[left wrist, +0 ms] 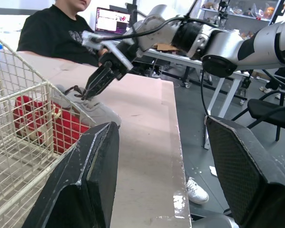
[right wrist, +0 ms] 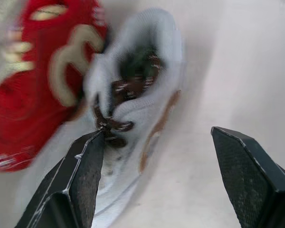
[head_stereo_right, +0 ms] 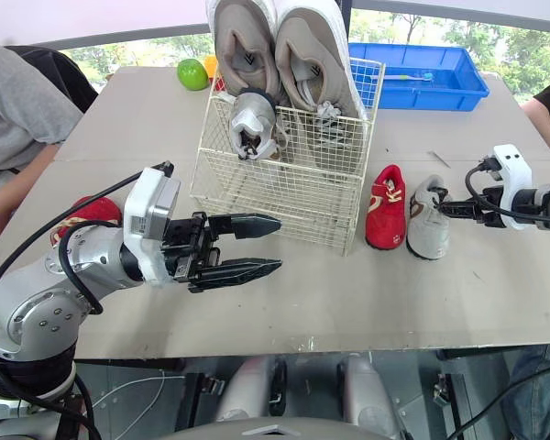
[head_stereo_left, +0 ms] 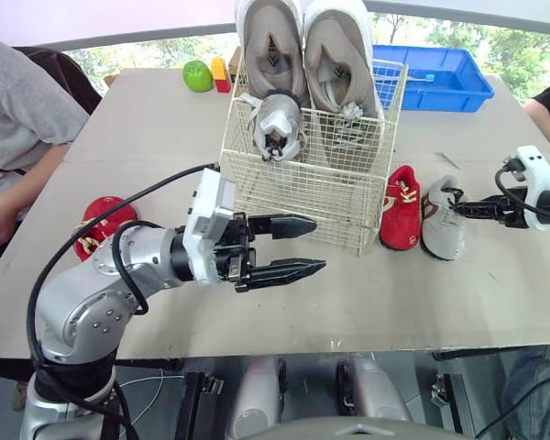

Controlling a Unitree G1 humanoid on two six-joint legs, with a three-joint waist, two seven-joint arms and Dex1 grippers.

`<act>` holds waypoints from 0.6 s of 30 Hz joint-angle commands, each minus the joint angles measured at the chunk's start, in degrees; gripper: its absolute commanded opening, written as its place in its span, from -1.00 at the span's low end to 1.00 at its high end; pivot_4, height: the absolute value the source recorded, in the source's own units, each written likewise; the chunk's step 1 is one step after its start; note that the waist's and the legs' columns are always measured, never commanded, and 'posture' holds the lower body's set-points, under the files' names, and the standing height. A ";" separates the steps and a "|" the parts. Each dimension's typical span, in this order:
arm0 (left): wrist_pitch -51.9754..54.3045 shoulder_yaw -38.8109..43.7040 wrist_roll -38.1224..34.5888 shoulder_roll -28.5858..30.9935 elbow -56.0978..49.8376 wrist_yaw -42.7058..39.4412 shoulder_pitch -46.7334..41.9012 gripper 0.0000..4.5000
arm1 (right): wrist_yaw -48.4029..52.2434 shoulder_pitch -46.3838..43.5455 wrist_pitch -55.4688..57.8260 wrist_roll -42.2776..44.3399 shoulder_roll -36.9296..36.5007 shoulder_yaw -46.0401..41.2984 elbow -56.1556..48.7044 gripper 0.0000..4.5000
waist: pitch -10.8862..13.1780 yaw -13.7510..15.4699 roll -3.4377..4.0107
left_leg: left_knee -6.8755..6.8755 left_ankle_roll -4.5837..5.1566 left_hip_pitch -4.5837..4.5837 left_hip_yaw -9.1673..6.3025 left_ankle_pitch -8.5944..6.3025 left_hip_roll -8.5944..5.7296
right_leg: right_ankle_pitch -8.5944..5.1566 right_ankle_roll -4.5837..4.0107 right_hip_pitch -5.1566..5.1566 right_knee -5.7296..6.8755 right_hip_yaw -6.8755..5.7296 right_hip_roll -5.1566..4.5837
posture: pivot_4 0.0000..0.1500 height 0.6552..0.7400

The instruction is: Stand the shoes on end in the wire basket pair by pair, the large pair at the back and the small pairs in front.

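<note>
Right tool (head_stereo_left: 460,210), fingers spread wide, at the laces of the small grey sneaker (head_stereo_left: 440,231), lying on the bench (head_stereo_left: 394,302) beside the wire basket (head_stereo_left: 293,197), long axis crosswise to the tool; left tool (head_stereo_left: 318,245), also open, is farther.

The counter (head_stereo_left: 394,293) carries the basket (head_stereo_left: 302,197). Right of basket: red shoe (head_stereo_left: 401,209), grey shoe (head_stereo_left: 442,218). Left: second red shoe (head_stereo_left: 101,223). Behind: blue bin (head_stereo_left: 440,78), green fruit (head_stereo_left: 198,75).

Red shoe (head_stereo_left: 108,214) half behind left arm (head_stereo_left: 119,275), large shoes (head_stereo_left: 273,41) cropped above
</note>
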 commanded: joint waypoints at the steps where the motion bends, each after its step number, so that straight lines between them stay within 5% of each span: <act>1: -1.55 0.22 -0.78 0.78 -1.16 -0.14 -0.13 0.42 | 3.64 -2.31 -1.86 -3.48 0.49 1.71 2.88 -0.09 | 0.00 0.00 0.01 | 0.00 0.00 0.00 0.04 0.00 0.00 | 0.00 0.00 0.00 0.00 0.01 0.00 | 1.00 1.00; 5: -1.90 0.28 -0.85 1.24 -1.05 -0.43 0.16 0.42 | 7.21 -3.68 -1.27 -4.25 1.71 2.38 4.46 -0.97 | 0.00 0.01 0.00 | 0.00 0.00 0.01 0.05 0.00 0.01 | 0.00 0.00 0.00 0.00 0.01 -0.01 | 1.00 1.00; 12: -2.45 0.56 -1.36 1.85 -1.18 -0.99 1.08 0.42 | 8.79 -0.78 -1.06 -3.13 1.48 -2.32 0.41 -0.99 | 0.00 0.01 0.00 | -0.01 0.00 0.01 0.05 0.00 0.01 | 0.00 0.00 0.00 0.00 0.00 -0.01 | 1.00 1.00; 15: -2.83 0.75 -1.16 2.03 -0.55 -1.21 1.40 0.42 | 4.89 3.38 3.13 3.04 1.10 -15.67 -7.46 -0.99 | 0.03 0.20 0.05 | -0.05 0.00 -0.01 0.02 0.00 0.02 | 0.00 0.00 0.00 -0.02 -0.02 -0.02 | 1.00 1.00; 18: -3.19 1.00 -1.34 1.05 0.56 -0.10 1.50 0.42 | -1.55 9.13 9.30 12.97 5.01 -35.17 -26.57 -0.99 | 0.15 0.40 0.26 | -0.13 0.00 -0.08 -0.02 0.00 0.00 | 0.01 0.03 -0.06 -0.09 0.01 -0.08 | 1.00 1.00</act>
